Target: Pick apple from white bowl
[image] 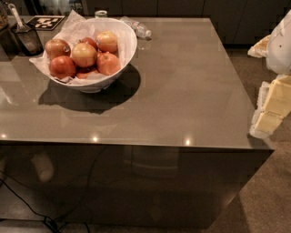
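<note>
The white bowl [122, 50] stands at the table's far left, lined with crumpled white paper and holding several apples. The apple [84, 54], pale yellow-orange, lies on top in the middle of the pile, with redder apples around it. The gripper [269, 109], white and pale yellow, hangs at the right edge of the view, just off the table's right side and far from the bowl. It holds nothing that I can see.
A plastic water bottle [136, 28] lies behind the bowl, next to a small glass [101, 13]. A dark scoop-like container [26, 36] and a black-and-white marker card [45, 22] sit at the far left corner. The table [182, 100] is glossy grey-brown; cables [27, 209] run on the floor.
</note>
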Robot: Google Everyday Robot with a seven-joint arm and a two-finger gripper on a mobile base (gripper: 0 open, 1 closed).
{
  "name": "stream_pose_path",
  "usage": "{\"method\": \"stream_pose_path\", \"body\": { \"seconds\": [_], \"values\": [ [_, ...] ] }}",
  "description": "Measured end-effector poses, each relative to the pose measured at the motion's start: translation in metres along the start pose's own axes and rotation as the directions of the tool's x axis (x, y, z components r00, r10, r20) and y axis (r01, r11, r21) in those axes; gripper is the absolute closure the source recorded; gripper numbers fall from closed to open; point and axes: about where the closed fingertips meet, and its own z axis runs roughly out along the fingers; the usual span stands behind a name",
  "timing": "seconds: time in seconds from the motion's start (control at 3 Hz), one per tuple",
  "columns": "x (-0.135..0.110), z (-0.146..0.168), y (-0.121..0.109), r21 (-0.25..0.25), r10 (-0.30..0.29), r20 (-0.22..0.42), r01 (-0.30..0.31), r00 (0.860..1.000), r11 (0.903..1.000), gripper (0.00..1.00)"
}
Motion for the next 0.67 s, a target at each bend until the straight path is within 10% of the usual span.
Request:
{"method": "stream_pose_path", "body": {
  "seconds": [0.67],
  "values": [
    [-0.0041, -0.0009, -0.0024, -0.005, 0.002, 0.002, -0.002, 1.000, 1.0000, 0.00]
  ]
}}
